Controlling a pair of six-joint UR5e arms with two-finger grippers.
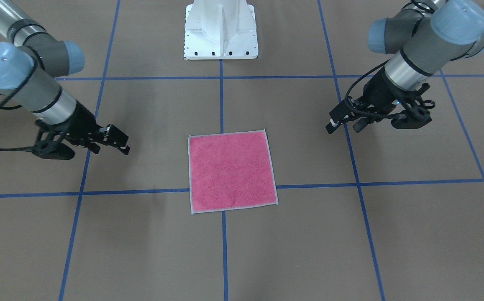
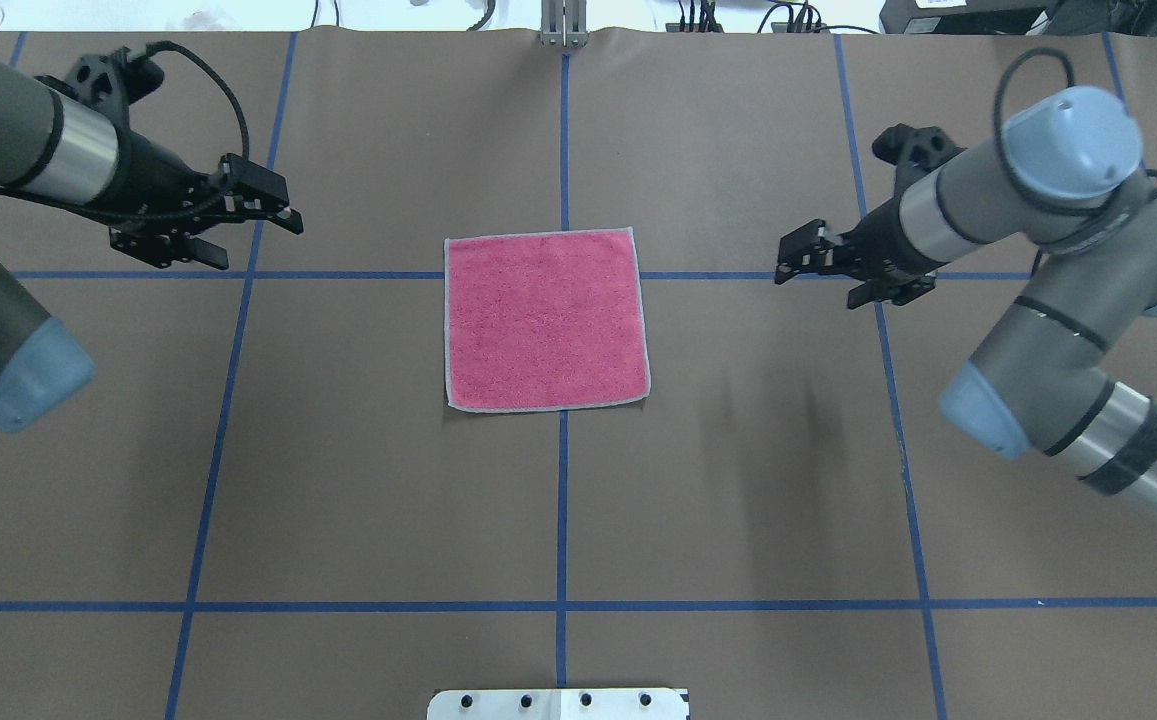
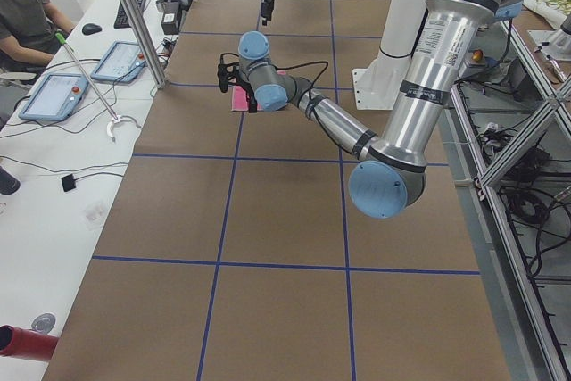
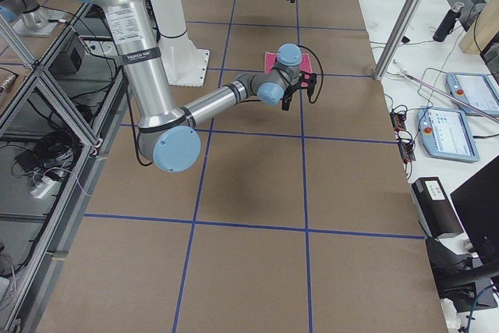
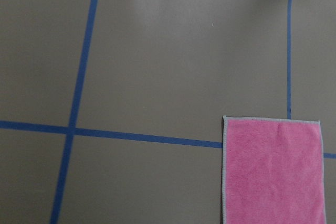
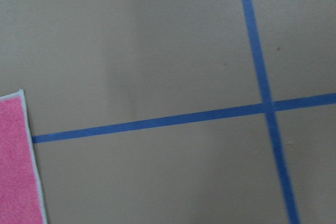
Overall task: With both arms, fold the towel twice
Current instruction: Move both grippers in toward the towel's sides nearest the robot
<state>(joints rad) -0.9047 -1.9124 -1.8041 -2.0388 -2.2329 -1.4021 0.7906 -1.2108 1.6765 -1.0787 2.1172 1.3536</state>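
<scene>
The towel point(image 2: 546, 320) is laid flat, unfolded; its corners are to be reached by the left gripper point(image 2: 290, 212) and right gripper point(image 2: 783, 263), both spread, empty.

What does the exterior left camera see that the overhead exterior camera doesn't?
Only exterior left shows a seated person and two tablets on a white side desk. Only overhead exterior shows the whole pink towel, flat and unfolded, with the left gripper and right gripper apart from it on either side. Both show the left arm, the right arm and blue tape lines on the brown table.
</scene>
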